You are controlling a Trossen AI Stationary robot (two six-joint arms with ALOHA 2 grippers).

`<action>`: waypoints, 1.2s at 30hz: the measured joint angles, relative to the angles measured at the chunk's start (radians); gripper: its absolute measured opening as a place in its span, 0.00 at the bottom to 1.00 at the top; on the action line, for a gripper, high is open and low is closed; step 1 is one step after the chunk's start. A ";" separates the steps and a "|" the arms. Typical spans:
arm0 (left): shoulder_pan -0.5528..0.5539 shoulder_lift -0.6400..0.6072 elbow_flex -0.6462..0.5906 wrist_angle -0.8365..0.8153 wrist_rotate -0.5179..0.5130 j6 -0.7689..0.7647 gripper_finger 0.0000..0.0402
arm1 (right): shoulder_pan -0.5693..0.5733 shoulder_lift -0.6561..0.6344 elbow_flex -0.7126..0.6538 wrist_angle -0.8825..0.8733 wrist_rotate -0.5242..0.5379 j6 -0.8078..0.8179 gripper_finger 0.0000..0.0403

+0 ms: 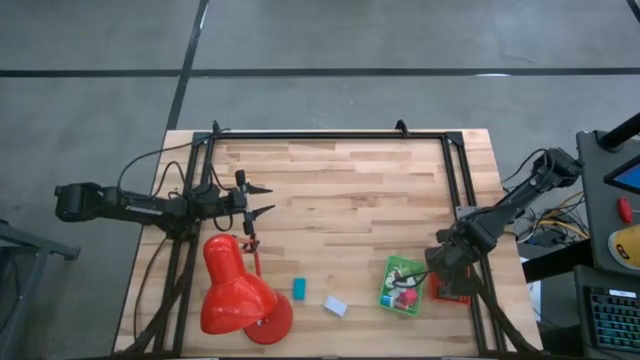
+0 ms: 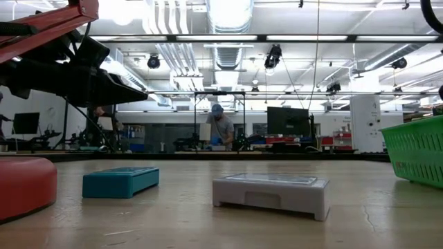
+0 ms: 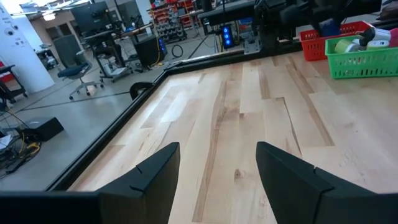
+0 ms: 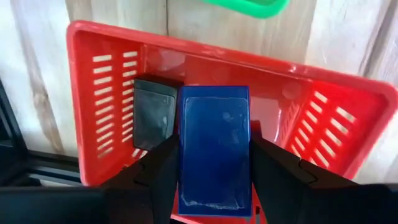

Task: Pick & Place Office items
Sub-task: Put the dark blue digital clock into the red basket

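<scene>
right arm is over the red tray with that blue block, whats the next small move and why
Probably open the right gripper and let the blue block drop. It is held between the fingers directly above the red tray, beside a black block already lying inside. The left gripper waits open over bare table.

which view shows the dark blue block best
The right wrist view: the dark blue block is in the middle of it, held between the right gripper's fingers over the red tray. The other views don't show it.
</scene>
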 joint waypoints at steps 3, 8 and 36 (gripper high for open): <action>0.000 0.000 0.000 0.000 0.000 0.000 0.54 | 0.000 0.004 -0.007 0.016 0.000 -0.002 0.44; 0.000 0.000 0.000 0.000 0.000 0.000 0.54 | 0.000 0.025 -0.009 0.015 0.000 -0.003 0.44; 0.000 0.000 0.000 0.000 0.000 0.000 0.54 | 0.000 0.039 -0.010 0.017 0.000 0.004 0.44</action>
